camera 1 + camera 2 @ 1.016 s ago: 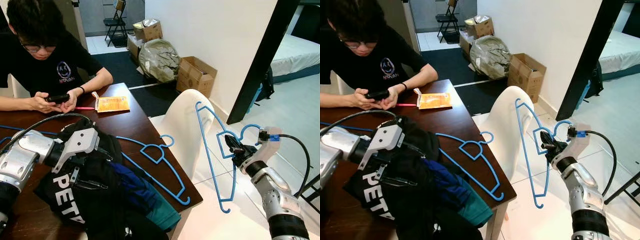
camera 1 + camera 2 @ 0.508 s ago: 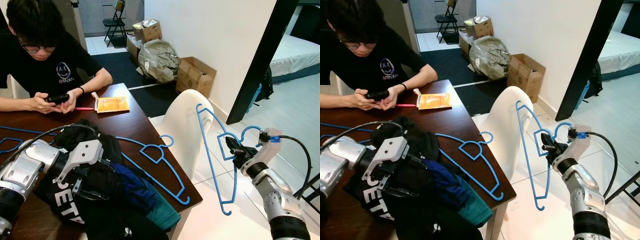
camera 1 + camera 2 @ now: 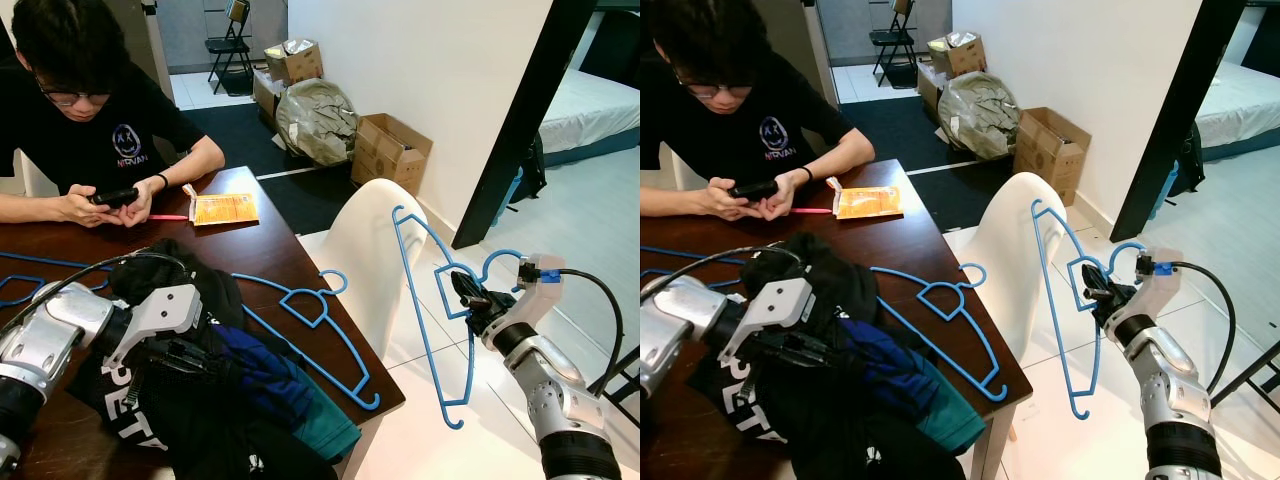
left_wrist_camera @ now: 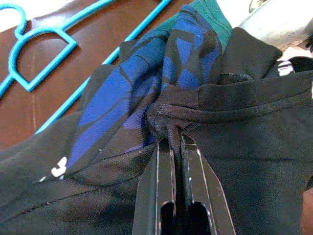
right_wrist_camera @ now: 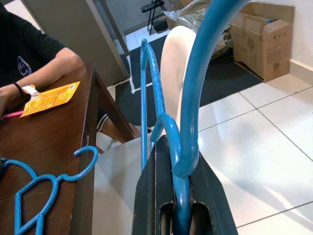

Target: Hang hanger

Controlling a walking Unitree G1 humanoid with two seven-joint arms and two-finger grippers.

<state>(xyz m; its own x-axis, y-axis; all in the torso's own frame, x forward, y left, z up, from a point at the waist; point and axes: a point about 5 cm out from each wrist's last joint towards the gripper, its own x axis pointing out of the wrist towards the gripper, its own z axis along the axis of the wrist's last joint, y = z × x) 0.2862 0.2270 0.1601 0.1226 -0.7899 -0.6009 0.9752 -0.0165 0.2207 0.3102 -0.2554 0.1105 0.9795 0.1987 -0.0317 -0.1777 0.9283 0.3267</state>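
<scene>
**Right gripper held a blue hanger off the table edge while left gripper pinched clothing**

The right gripper [image 3: 470, 300] sat at about 4 o'clock in the head view, out past the white chair [image 3: 370, 255], its fingers pressed onto the neck of a blue plastic hanger [image 3: 430, 300]. That hanger hung in the air over the tiled floor [image 3: 570, 230], tilted, with its hook just beside the wrist (the wrist camera showed the blue bar running between the fingers).

The left gripper [image 4: 175, 147] was at 8 o'clock over the dark wooden table [image 3: 250, 245], its fingers pinching a fold of the black garment [image 3: 170, 410] piled there with blue and teal cloth. A second blue hanger [image 3: 310, 325] lay flat on the table beside the pile.

At 11 o'clock a person [image 3: 85, 110] sat holding a phone [image 3: 115, 197].
</scene>
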